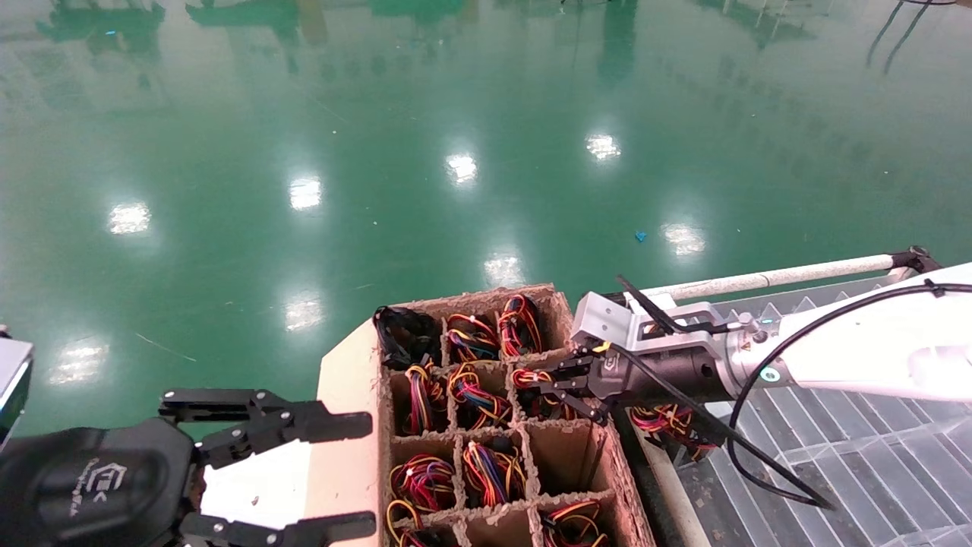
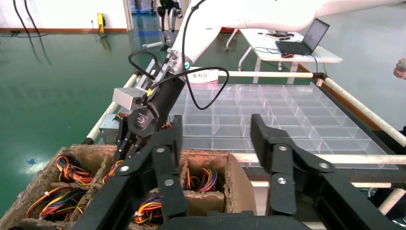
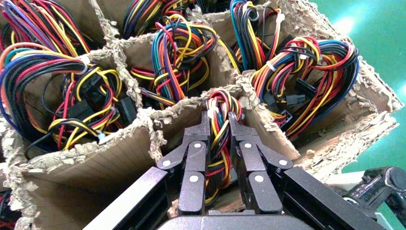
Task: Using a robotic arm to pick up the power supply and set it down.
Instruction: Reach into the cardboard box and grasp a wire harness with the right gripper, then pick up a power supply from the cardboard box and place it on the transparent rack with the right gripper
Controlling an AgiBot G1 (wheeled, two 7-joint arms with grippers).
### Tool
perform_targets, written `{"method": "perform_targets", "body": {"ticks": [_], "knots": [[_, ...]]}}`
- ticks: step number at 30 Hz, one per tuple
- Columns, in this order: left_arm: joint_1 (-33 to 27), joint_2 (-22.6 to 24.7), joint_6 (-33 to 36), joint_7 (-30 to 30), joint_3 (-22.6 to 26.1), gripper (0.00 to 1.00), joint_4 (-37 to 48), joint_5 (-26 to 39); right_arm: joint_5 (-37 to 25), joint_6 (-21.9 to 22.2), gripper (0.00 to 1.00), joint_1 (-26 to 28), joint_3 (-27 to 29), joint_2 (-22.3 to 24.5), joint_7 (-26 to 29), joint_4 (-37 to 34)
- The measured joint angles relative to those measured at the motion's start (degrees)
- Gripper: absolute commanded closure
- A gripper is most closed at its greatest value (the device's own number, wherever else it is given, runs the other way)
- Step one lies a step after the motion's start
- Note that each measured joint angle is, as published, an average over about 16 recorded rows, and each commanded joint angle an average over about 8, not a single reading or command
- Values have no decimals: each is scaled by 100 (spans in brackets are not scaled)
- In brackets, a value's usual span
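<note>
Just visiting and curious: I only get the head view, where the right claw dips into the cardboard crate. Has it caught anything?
Observer: Yes. The right wrist view shows the right gripper pinching a looped wire bundle of red, yellow and black, inside one cardboard compartment.
Operator: Is a metal box showing there?
Observer: No, only wires show in that compartment.
Operator: Anything in the room I can't see?
Observer: The left wrist view shows a laptop open on a table.

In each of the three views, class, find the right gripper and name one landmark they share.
Head view: right gripper reaches into the box's middle-row right-hand cell.
Left wrist view: right gripper dips into the box, behind the left gripper.
Right wrist view: right gripper pinches a wire bundle.
Shared landmark: the cardboard divider box.
</note>
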Motion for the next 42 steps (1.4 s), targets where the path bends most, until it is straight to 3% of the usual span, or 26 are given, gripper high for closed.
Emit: {"method": "perform_targets", "body": {"ticks": [7,12,24,33,42], "knots": [[0,0,0,0,1,11,0,-1,201,-192,100,98,128,89,-191,-169],[0,-1,-1,1,2,3,0,-1,420,-395,100,173,269,219,-316,-201],[-1,-1,-1,2,3,0,0,-2,1129,-1045,100,317,722,706,-438,170],[-1,-2,-2,2,5,0,0,-3,1747,-1398,100,303,1112,1309,-73,1151],[-1,-2,-2,3,6,0,0,-4,2162,-1333,100,139,1430,2133,809,2738]]}}
